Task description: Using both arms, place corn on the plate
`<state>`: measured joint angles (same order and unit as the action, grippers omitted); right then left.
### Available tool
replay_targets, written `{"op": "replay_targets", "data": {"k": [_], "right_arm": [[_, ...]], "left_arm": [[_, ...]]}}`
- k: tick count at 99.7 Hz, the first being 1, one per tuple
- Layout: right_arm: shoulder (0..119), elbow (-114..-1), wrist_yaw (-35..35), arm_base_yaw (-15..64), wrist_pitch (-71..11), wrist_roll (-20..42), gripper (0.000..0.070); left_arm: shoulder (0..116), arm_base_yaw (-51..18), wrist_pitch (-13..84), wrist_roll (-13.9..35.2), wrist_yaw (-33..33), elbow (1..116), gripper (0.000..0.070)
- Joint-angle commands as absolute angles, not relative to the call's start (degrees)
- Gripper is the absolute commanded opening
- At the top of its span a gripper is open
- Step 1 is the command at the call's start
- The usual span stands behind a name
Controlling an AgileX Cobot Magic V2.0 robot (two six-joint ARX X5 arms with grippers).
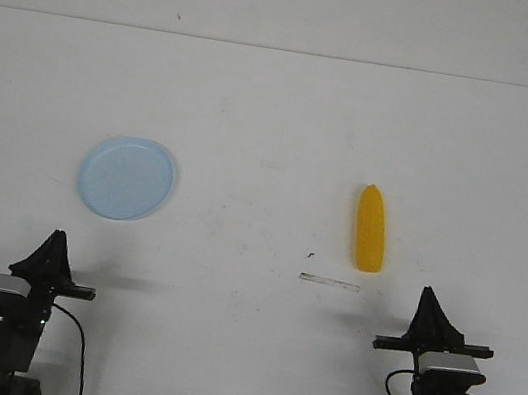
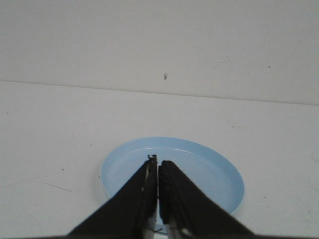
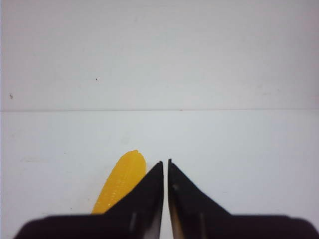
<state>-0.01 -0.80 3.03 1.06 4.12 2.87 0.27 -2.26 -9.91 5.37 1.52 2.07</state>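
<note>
Corn (image 1: 371, 230) at 3 o'clock on table (image 1: 280, 99), plate (image 1: 127, 178) at 9 o'clock, well apart. Left gripper (image 2: 158, 167) and right gripper (image 3: 165, 167): fingers together, gripping nothing.

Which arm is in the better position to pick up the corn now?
The right. The corn lies on the right side of the table, just ahead of the right gripper. The left gripper faces the empty plate.

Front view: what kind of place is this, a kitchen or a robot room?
Probably a robot test table, not a kitchen: a bare white table, one toy corn, one blue plate, and two robot grippers.
</note>
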Motion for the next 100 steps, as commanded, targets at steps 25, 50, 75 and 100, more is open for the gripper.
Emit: {"op": "replay_targets", "data": {"k": [25,50,75,100], "right_arm": [[0.1,-0.7,3.0,1.1,4.7,3.6,0.0014],[0.1,-0.7,3.0,1.1,4.7,3.6,0.0014],[0.1,-0.7,3.0,1.1,4.7,3.6,0.0014],[0.1,-0.7,3.0,1.1,4.7,3.6,0.0014]], "left_arm": [[4.4,-2.3,-6.0,5.7,1.4,10.3,0.0001],[17.2,-2.3,-2.5,5.6,0.8,21.6,0.0001],[34.0,-2.3,2.4,5.7,0.8,34.2,0.0001],[49.2,-2.3,7.9,5.7,-5.3,43.9,0.0001]]}}
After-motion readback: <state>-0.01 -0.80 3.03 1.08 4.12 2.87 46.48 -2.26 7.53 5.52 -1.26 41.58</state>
